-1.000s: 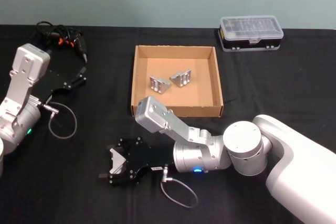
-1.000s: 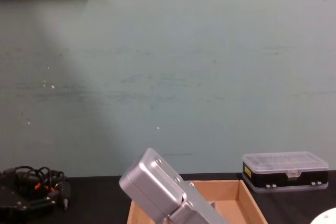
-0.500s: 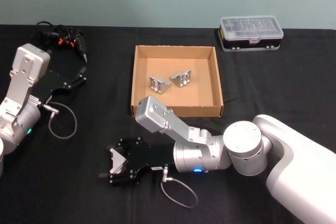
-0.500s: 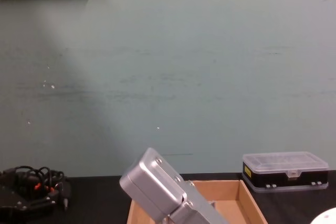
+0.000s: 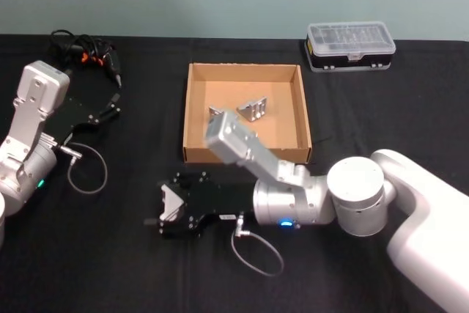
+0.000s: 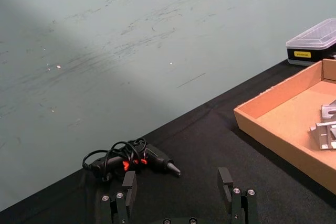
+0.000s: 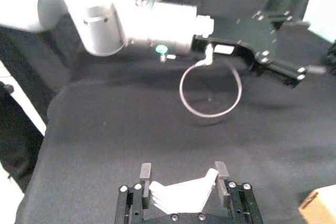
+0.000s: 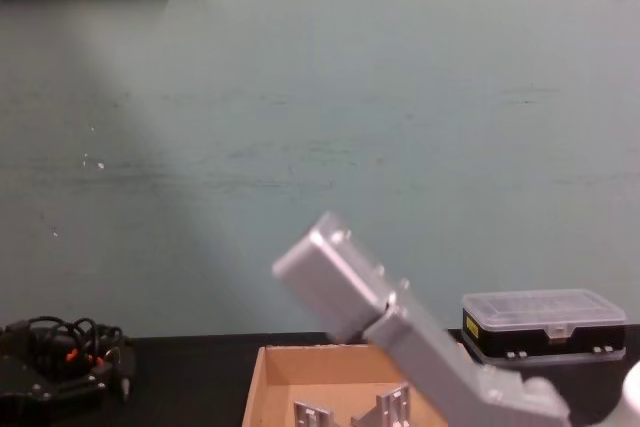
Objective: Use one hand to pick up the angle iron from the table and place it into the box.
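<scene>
the right gripper [image 5: 163, 212] reaches across the black table [image 5: 381, 122] in front of the box [image 5: 192, 111], its black fingers clenched on an angle iron [image 5: 171, 201]. in the right wrist view the pale metal piece sits between the 2 fingers [image 7: 146, 177], touching both, above bare black cloth; whether it is clear of the table cannot be told. the silver-grey right arm [image 5: 344, 203] comes in from the right side of the head view, with a blue light on its round joint, and a thin grey cable loop [image 5: 258, 251] hangs just below the wrist.

the tan box stands near the middle of the table, just beyond the right gripper. 2 more angle irons [image 5: 253, 110] lie inside it, toward its far half, one partly hidden behind the arm's grey housing.

the left gripper [image 5: 102, 113] rests idle at the left of the table, its fingers spread apart with nothing between them. beyond it lies a black tool with coiled cord [image 5: 84, 53]. a clear-lidded plastic case [image 5: 350, 45] sits at the far right, close to the box.
</scene>
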You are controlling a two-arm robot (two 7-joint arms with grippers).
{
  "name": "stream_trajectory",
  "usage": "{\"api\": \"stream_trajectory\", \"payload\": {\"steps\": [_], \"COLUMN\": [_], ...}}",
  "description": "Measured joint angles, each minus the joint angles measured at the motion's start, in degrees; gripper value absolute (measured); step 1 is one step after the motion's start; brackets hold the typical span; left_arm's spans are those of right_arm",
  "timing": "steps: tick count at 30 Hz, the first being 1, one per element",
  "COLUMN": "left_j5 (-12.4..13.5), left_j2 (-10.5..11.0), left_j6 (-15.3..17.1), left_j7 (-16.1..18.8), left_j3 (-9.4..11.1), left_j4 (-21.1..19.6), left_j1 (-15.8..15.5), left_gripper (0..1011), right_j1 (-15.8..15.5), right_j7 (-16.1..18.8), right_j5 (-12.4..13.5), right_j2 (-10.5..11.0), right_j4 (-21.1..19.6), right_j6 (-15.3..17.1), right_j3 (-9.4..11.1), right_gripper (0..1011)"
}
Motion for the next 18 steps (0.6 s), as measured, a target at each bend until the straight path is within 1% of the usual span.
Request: {"api": "stream_trajectory", "payload": {"steps": [1,3,8,9,11,14,16,18], "left_j5": [0.00,0.00,0.00,0.00,0.00,0.00,0.01,0.00], "left_j2": [0.00,0.00,0.00,0.00,0.00,0.00,0.00,0.00], "left_j6": [0.00,0.00,0.00,0.00,0.00,0.00,0.00,0.00], "left_j7": [0.00,0.00,0.00,0.00,0.00,0.00,0.00,0.00], "left_j3": [0.00,0.00,0.00,0.00,0.00,0.00,0.00,0.00], "left_j4": [0.00,0.00,0.00,0.00,0.00,0.00,0.00,0.00], "left_j1": [0.00,0.00,0.00,0.00,0.00,0.00,0.00,0.00], "left_gripper": [1011,1011,1011,1011,1011,1011,1011,1011], "right_j1": [0.00,-0.11,0.06,0.21,0.38,1.06,1.40,1.96], "right_j7": [0.00,-0.50,-1.67,-2.24,-2.85,-4.60,-5.47,-7.12], "right_j5": [0.00,0.89,1.90,2.39,2.93,4.17,4.46,4.61], "right_j2": [0.00,0.82,1.93,2.41,2.90,4.21,4.68,5.34], "right_j4": [0.00,-1.93,-4.06,-4.83,-5.62,-7.15,-7.56,-7.96], "right_j6": [0.00,1.13,3.14,4.13,5.10,7.47,8.48,9.89], "right_j3": [0.00,0.99,2.36,3.10,3.88,6.09,6.88,8.10], "right_gripper": [733,733,733,733,733,733,733,733]}}
